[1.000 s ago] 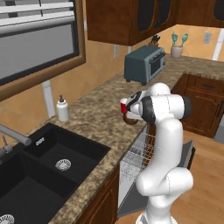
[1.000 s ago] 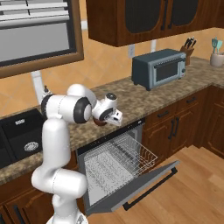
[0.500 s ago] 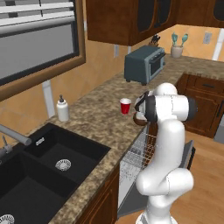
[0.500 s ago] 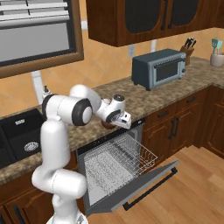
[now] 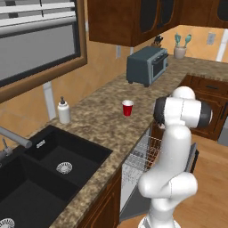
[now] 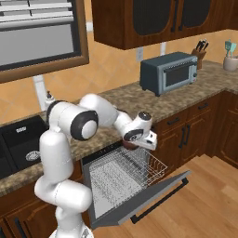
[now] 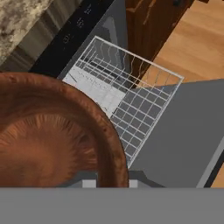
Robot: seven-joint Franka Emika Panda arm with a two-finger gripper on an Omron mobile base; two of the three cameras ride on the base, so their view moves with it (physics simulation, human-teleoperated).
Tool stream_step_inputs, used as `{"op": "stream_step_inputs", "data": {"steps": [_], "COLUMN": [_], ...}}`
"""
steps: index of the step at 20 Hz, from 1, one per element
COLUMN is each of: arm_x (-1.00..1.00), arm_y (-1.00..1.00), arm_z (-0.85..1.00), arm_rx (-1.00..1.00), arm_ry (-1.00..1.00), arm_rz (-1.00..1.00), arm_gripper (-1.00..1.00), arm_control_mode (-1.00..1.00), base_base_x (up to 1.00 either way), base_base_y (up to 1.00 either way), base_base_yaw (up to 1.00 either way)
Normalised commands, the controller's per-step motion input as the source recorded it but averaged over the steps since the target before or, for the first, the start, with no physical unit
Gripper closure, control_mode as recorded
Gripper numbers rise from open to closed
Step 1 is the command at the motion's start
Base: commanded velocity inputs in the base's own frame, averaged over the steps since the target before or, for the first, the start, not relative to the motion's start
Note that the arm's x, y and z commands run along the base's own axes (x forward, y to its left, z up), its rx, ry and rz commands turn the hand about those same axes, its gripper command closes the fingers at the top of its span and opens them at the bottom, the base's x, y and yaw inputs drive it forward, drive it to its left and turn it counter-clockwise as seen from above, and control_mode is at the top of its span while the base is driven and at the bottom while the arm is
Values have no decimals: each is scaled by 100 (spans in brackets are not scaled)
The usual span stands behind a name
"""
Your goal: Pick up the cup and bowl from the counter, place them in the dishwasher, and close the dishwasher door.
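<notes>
One cup [image 5: 128, 107] on speckled counter [image 5: 100, 113]

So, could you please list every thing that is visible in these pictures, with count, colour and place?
bowl: one, reddish-brown, held over the open dishwasher
cup: one, red, upright on the counter
counter: one, speckled brown
toaster oven: one, grey, on the counter by the wall
soap bottle: one, white, beside the sink
sink: one, black, set in the counter
dishwasher: one, under the counter, white rack pulled out
dishwasher door: one, grey, lowered open
knife block: one, far counter end
gripper: one, shut on the bowl
</notes>
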Motion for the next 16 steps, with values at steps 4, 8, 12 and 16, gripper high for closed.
{"op": "stream_step_inputs", "data": {"steps": [4, 8, 12, 16], "arm_x": [-2, 31, 24, 26], "arm_y": [-10, 1, 1, 1], "arm_z": [-76, -88, -81, -83], "arm_rx": [0, 0, 3, 8], "arm_ry": [12, 11, 9, 8], "arm_rz": [0, 0, 0, 0], "arm_gripper": [100, 100, 100, 100], "arm_control_mode": [-100, -100, -100, -100], "base_base_x": [0, 0, 0, 0], "base_base_y": [0, 0, 0, 0], "base_base_yaw": [0, 0, 0, 0]}}
